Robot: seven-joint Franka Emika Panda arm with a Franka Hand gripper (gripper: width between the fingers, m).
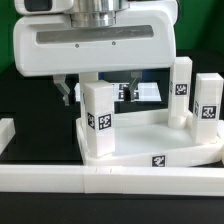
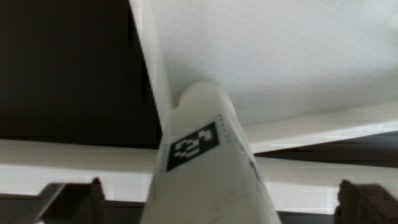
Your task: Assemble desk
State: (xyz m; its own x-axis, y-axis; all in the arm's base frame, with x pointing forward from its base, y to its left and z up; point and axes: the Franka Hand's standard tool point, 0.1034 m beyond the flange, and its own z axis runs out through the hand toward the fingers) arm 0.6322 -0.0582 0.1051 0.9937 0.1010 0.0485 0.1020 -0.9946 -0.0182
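The desk panel (image 1: 150, 145) lies flat on the black counter (image 1: 30, 90), its raised rim pushed up against the white border rail (image 1: 110, 182) that runs along the near edge in the exterior view. Four white legs show on it: two stand upright toward the exterior view's left, one behind the other, and two more (image 1: 181, 92) (image 1: 208, 108) stand at the exterior view's right. The hand (image 1: 100, 92) hangs directly above the near leg with its fingers (image 1: 66, 92) spread wide and apart from it — released, holding nothing. In the wrist view the same leg (image 2: 210, 150) rises between the two dark fingertips (image 2: 71, 203), its tag facing the camera, with the panel's white floor (image 2: 285, 60) behind — though blur hides whether the leg is fully seated in its corner hole.
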